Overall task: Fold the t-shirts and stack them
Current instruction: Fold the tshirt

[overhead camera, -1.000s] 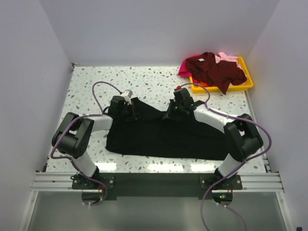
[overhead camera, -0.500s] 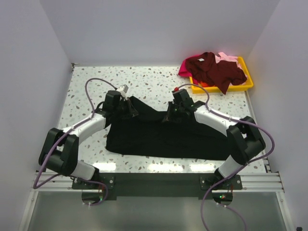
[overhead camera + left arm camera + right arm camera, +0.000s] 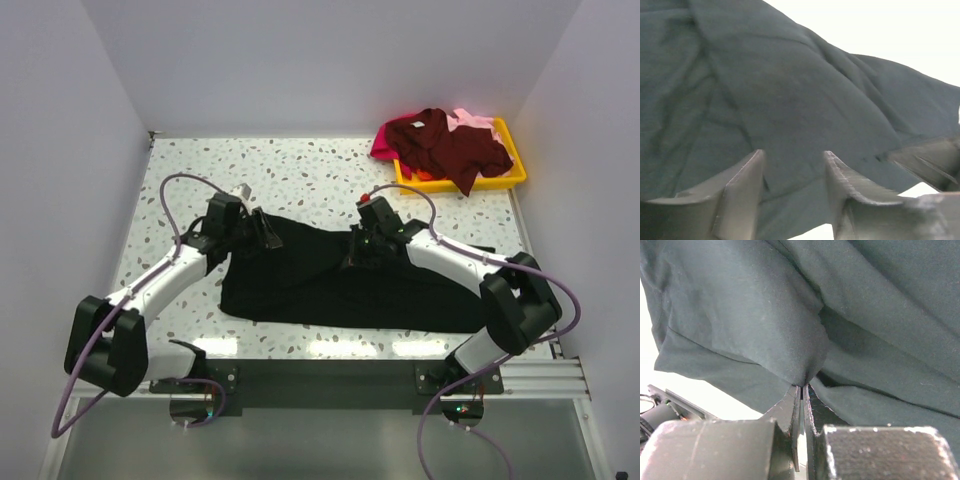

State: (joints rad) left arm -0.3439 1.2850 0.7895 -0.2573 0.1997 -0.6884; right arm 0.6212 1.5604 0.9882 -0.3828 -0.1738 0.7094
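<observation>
White walls stand round a speckled counter point(image 3: 300, 170). Your black t-shirt point(image 3: 330, 295) lies on it, close to the two arms. Its long side runs from left to right, along the near edge of the counter. The near edge of the shirt is wide and flat. Its far left corner comes up to a point by your left hand point(image 3: 264, 229). You cannot tell where the neck is, because the cloth is one dark shape.

Your left hand is at that far left corner. In the left wrist view its two fingers point(image 3: 740, 195) stand apart with a gap between them. Black cloth shows past the gap, but the fingers do not pinch it.

Your right hand point(image 3: 357, 252) is at the far edge of the black t-shirt, near the middle. In the right wrist view its fingers are pressed tight together. A small bunch of black cloth is caught at the tips, and folds spread out from there.

Look at the far right corner and you see a yellow tray point(image 3: 512, 183). The dark maroon t-shirt point(image 3: 445, 148) lies on top there and hangs over the near rim. The magenta t-shirt point(image 3: 384, 148) peeks out at the left side. The pale pink t-shirt point(image 3: 477, 121) shows at the back. This pile is well apart from the black t-shirt.
</observation>
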